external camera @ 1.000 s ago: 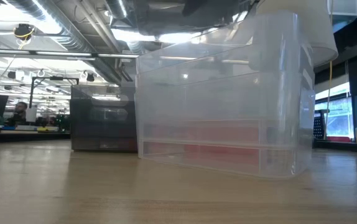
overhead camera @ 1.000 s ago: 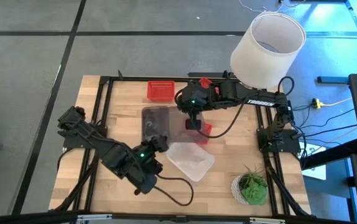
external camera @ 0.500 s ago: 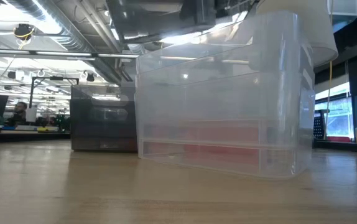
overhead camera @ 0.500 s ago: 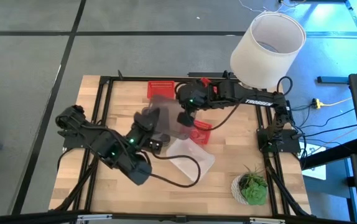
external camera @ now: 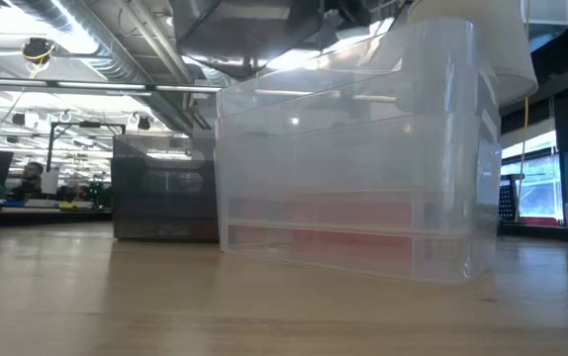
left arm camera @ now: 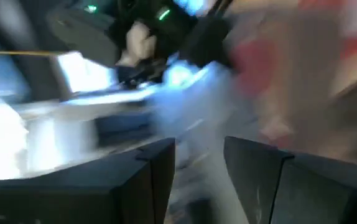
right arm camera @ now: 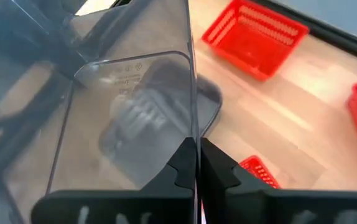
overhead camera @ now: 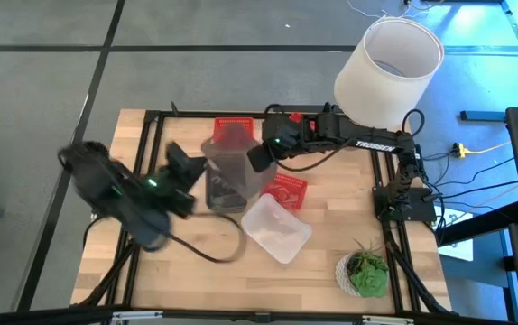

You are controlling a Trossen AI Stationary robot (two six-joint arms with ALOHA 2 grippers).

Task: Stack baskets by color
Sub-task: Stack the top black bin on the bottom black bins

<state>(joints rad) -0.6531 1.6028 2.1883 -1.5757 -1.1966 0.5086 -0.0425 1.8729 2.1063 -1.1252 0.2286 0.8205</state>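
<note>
My right gripper is shut on a smoky grey basket, held tilted in the air over the table's middle. A second grey basket stands on the wood below it, also seen in the low view. One red basket sits at the far edge, another under my right arm. A clear basket lies nearer the front. My left gripper is open with nothing between its fingers, raised left of the grey baskets. My right gripper pinches one thin wall of the smoky grey basket between its two fingers, which show it edge-on. The fingers slant down from the table's right side. The basket is lifted clear and tilted, stretching away from the fingers toward the left.
A large white lampshade stands at the far right corner and a small green plant at the near right. Black frame rails run along the table's edges. A loose cable trails from my left arm.
My right gripper has rolled in place, swinging the held grey basket round so that it now stretches left over the basket on the table. My left gripper has risen and drawn back toward the table's left edge, away from the baskets, staying open.
</note>
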